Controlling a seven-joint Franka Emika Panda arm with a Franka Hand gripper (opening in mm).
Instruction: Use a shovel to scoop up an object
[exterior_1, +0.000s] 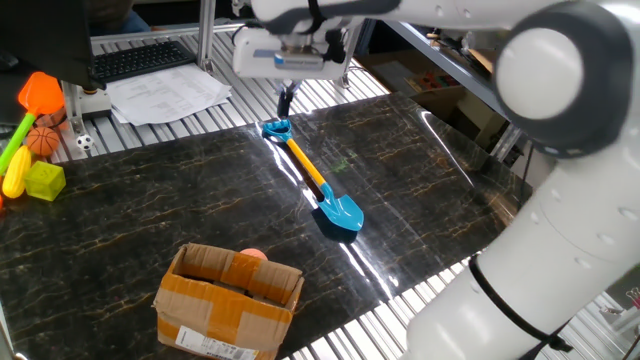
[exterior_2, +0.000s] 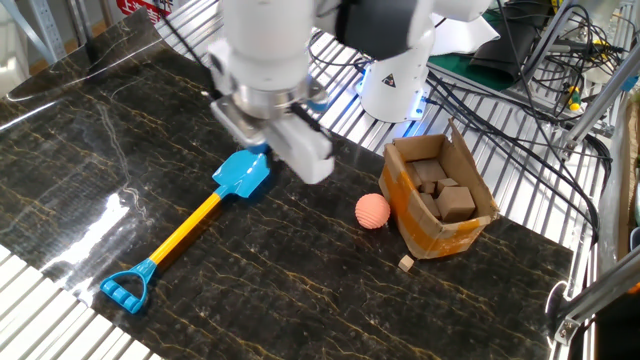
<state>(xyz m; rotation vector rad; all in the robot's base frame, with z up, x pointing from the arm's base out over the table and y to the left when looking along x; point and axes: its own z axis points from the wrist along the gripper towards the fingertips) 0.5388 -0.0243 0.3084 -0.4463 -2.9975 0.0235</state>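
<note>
The shovel lies flat on the dark marble table, its blue looped handle toward the far edge and its blue blade toward the near side. It also shows in the other fixed view. The salmon-orange ball rests on the table beside an open cardboard box, apart from the blade; in one fixed view the ball only peeks over the box. My gripper hangs high over the table near the blade end, clear of the shovel, its fingers close together and empty. In the other fixed view the hand hides its fingertips.
The cardboard box holds brown blocks. A small wooden block lies by its corner. At the far left stand an orange spade head, a mini basketball and a yellow-green block. Papers lie behind the table.
</note>
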